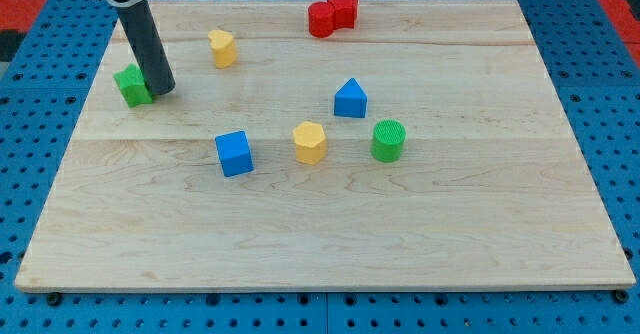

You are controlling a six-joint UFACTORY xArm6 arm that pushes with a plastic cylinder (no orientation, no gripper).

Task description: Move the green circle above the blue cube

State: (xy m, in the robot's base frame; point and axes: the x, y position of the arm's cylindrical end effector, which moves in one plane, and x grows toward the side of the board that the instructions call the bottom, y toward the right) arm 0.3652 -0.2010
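Camera view showed my tip (163, 90) touching a green block (132, 84) at the counter's (480, 244) left; no hand existed. Well apart, the green circle (388, 140) sat right of the blue cube (234, 153). Light, rigid, probably slippery: push it low, centred.

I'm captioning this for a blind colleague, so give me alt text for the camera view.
A wooden board holds scattered blocks: the green circle sits right of centre, with a yellow block between it and the blue cube. My tip rests at upper left, touching another green block. A blue triangle, a second yellow block and two red blocks lie farther up.
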